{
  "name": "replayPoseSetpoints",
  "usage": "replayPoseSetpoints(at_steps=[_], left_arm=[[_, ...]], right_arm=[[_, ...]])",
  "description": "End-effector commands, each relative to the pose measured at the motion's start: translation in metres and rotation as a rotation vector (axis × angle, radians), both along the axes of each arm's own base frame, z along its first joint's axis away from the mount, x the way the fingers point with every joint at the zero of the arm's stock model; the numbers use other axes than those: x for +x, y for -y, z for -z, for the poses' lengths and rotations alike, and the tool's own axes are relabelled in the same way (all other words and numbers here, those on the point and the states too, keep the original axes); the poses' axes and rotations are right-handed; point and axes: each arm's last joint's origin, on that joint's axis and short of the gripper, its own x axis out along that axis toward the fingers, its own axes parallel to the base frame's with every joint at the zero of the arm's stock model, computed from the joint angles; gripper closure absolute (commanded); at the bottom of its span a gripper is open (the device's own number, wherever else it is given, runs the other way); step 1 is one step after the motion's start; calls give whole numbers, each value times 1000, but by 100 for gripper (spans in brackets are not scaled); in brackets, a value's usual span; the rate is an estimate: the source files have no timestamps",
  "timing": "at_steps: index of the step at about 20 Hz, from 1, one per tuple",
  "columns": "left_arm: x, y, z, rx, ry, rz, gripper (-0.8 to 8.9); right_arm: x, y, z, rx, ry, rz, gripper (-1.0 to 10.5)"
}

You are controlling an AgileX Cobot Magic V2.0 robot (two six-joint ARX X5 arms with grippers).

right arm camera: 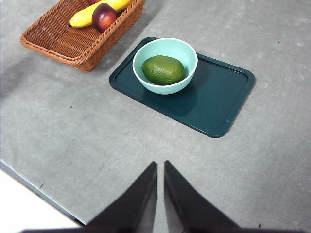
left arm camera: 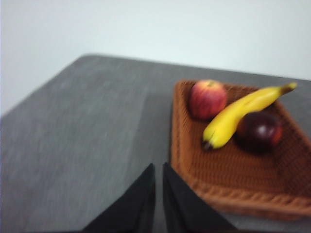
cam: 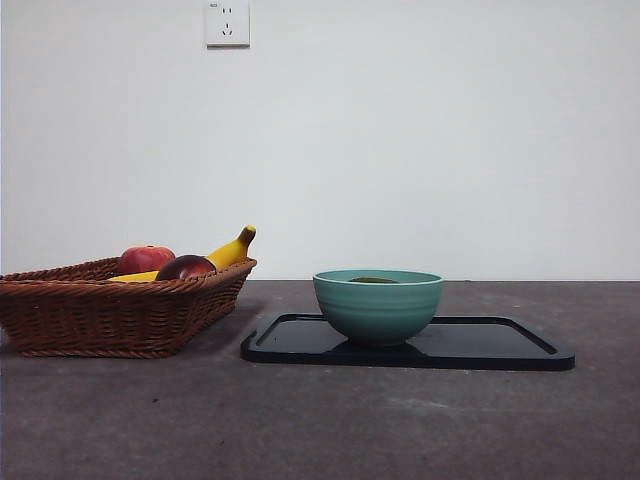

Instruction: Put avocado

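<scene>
The right gripper (right arm camera: 160, 167) is up over the bare gray table (right arm camera: 97, 145), near its front edge. Its two black jaws are pressed close together and hold nothing. A bit farther out lies a dark tray (right arm camera: 218, 104). A light teal bowl (right arm camera: 165, 65) stands on the tray, at the end closer to the basket. The avocado (right arm camera: 163, 69) lies inside the bowl. It is dark green and oval. From the front, only a thin bit of its top shows over the bowl's rim.

The left gripper (left arm camera: 159, 170) is up too, just beside the brown woven basket (left arm camera: 233, 174). Its jaws are together and hold nothing. In the basket are a red apple (left arm camera: 208, 99), a yellow banana (left arm camera: 238, 116) and a dark reddish-purple round fruit (left arm camera: 260, 131). The banana lies between the two round fruits. At the back is a white wall with a wall socket (cam: 227, 22).
</scene>
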Motion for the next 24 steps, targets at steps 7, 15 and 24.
replayPoseSetpoints(at_steps=[7, 15, 24], left_arm=[[-4, 1, 21, -23, -8, 44, 789], [-2, 3, 33, -3, -36, 108, 789], [-1, 3, 33, 81, -25, 126, 789]], right_arm=[[0, -1, -4, 15, 10, -7, 928], [0, -1, -4, 15, 10, -7, 928], [0, -1, -4, 15, 10, -7, 928]])
